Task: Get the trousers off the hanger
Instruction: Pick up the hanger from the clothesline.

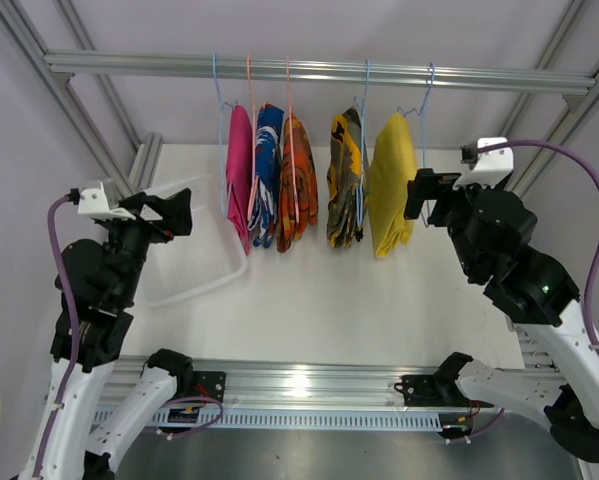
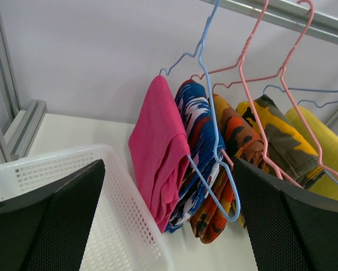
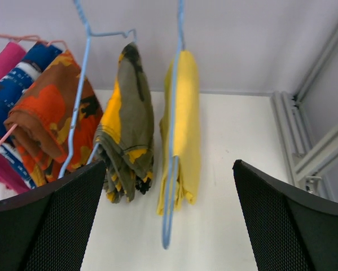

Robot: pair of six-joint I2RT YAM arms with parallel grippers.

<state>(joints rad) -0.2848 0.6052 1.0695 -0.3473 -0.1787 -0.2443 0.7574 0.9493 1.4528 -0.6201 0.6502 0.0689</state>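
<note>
Left black-and-white jointed arm point(image 1: 94, 290) is raised from its base at 7 o'clock of the overhead view, elbow bent. Left black two-finger gripper point(image 1: 174, 213) is aimed toward 2 o'clock, jaws spread wide, nothing gripped.

Right black-and-white jointed arm point(image 1: 529, 280) is raised from 5 o'clock. Right black two-finger gripper point(image 1: 419, 193) is aimed toward 9 o'clock, jaws likewise spread wide, nothing gripped.

Mesh-textured black finger pads point(image 2: 56, 226) are seen in both wrist views.
</note>
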